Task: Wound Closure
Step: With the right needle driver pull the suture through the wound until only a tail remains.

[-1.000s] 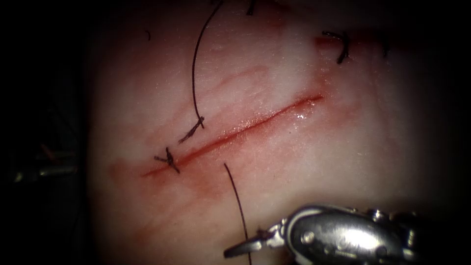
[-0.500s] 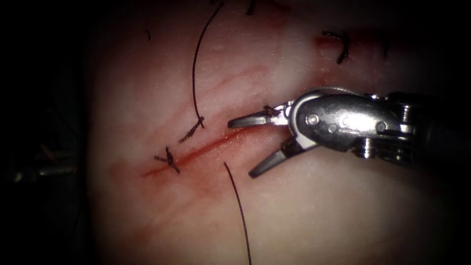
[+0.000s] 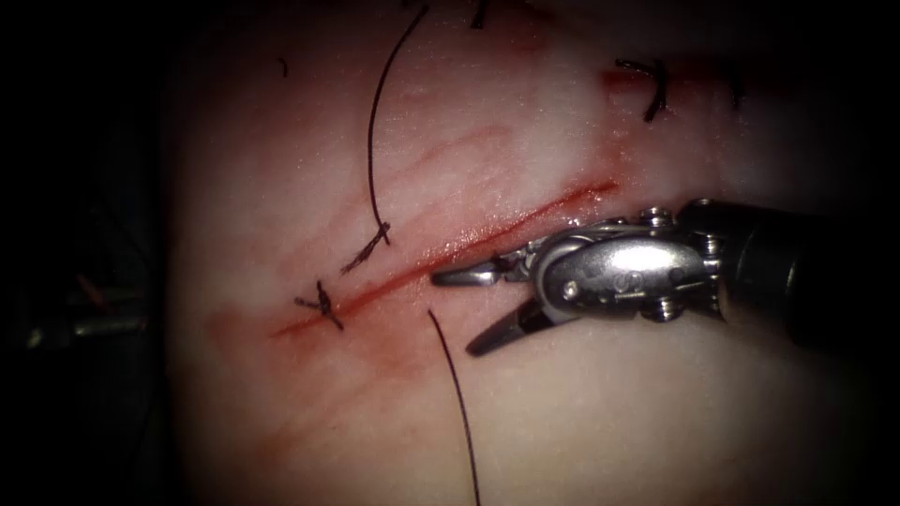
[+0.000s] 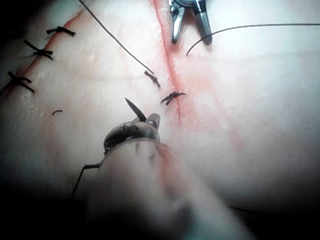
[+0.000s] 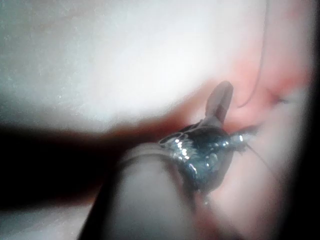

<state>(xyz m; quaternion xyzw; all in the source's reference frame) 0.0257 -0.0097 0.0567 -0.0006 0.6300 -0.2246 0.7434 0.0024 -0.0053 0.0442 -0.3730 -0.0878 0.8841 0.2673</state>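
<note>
The right gripper (image 3: 464,309), spread and holding nothing, sits over the middle of the cut (image 3: 441,258), which runs from near left to far right. The loose thread (image 3: 455,384) end lies just beside its near jaw. The left gripper (image 4: 142,116), spread and empty, is left of the cut; I cannot make out the needle.

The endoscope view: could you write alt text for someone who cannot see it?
The right tool hangs over the tissue with jaws open and empty, its upper jaw on the cut. A knotted stitch crosses the cut's left end, and loose thread lies on both sides of the cut. No needle is visible.
</note>
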